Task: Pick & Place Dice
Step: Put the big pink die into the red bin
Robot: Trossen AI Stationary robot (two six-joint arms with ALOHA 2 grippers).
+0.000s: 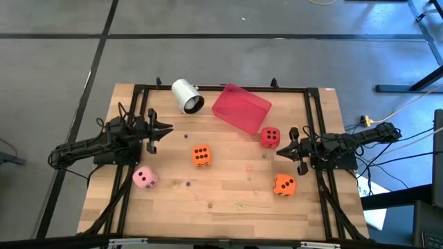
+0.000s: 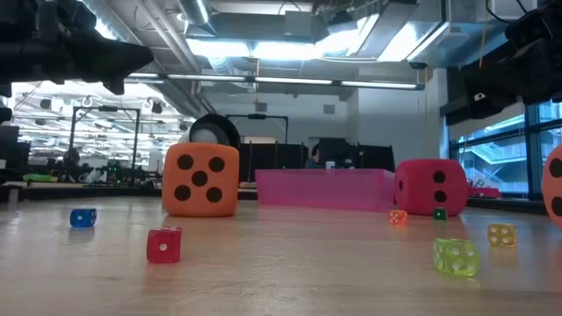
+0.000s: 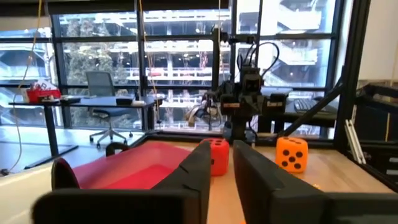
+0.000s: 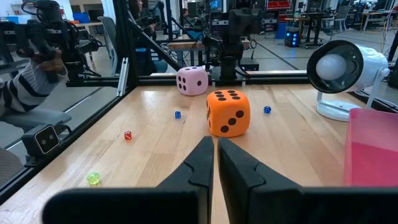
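The wooden table [image 1: 228,200] carries a pink tray [image 1: 241,108] and a white lamp at the far edge. Four dice sit loose: an orange die [image 1: 201,155] near the middle, a red die [image 1: 270,137] just beside the tray, a second orange die [image 1: 284,185] near the right arm, and a pink die [image 1: 145,178] near the left arm. They look soft and light, likely squashy, so grip flat opposite faces. The left gripper [image 1: 165,129] and right gripper [image 1: 282,149] hover empty, fingers nearly pressed together.
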